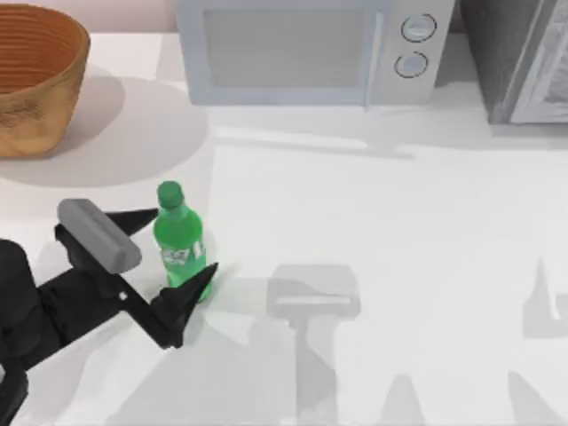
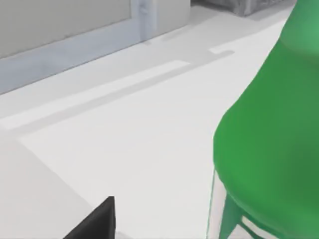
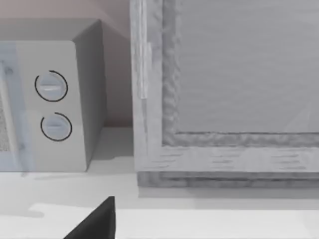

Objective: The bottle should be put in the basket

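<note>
The green bottle (image 1: 177,241) stands upright on the white table at the left, its cap toward the back. My left gripper (image 1: 184,241) is open and straddles it, one black finger (image 1: 142,217) behind the neck and the other by the base. Up close in the left wrist view, the bottle (image 2: 269,139) looms large beside one dark finger (image 2: 97,219). The wicker basket (image 1: 35,80) sits at the far back left corner, well apart from the bottle. One dark finger (image 3: 97,219) of my parked right gripper points toward the back wall.
A white microwave (image 1: 302,49) stands along the back edge, also seen with its two dials (image 3: 50,99). A grey cabinet (image 1: 524,62) occupies the back right corner. Open tabletop lies between the bottle and the basket.
</note>
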